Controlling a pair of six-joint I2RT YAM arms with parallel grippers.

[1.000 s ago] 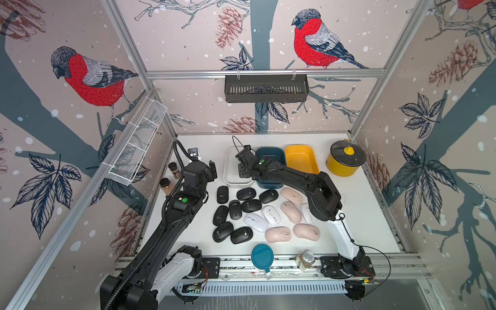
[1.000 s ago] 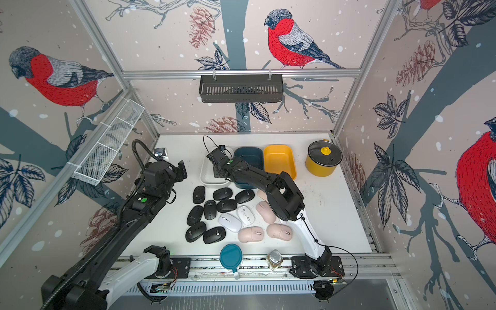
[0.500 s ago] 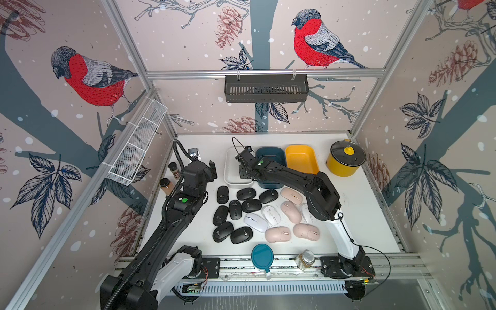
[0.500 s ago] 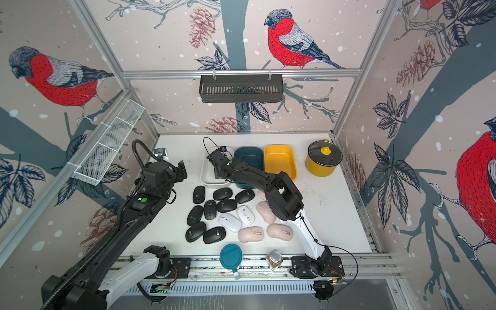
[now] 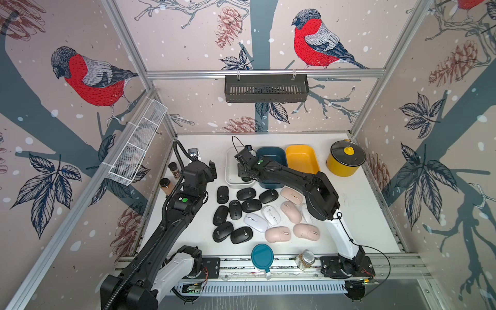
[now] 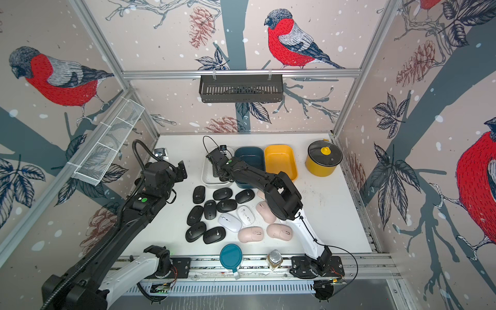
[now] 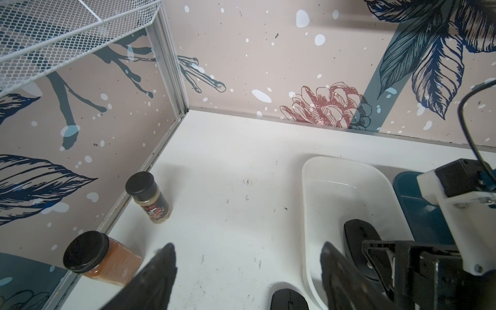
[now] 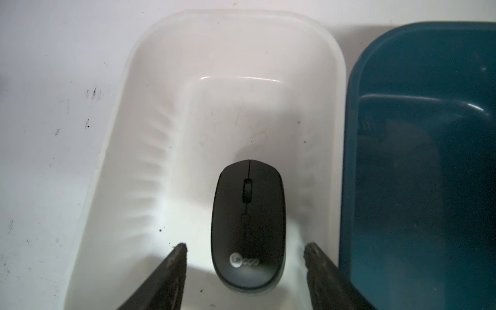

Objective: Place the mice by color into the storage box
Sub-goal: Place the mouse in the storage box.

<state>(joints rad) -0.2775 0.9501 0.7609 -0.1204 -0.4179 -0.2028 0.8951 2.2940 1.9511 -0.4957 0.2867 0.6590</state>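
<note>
Black plastic, one mouse point(image 8: 248, 228) lies flat in the white bin point(image 8: 112, 161), between the spread fingers point(image 8: 171, 268) of the right pincer point(image 8: 246, 245), which stands open with a gap on either side of it; the teal bin point(image 8: 416, 161) sits just beside that pincer. The left pincer point(image 7: 247, 246) is open too, holding nothing, over bare desk point(image 7: 228, 174) beside the white bin. The other mice point(image 5: 251, 205), black, white and pink, lie on the desk behind both pincers, nearer the arm bases.

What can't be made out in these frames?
- Black mouse in the white bin: both top views, mostly hidden under the right gripper.
- Blue bin, near end: both top views, covered by the right arm.
- Spice jar label: left wrist view, too small to read.
</note>
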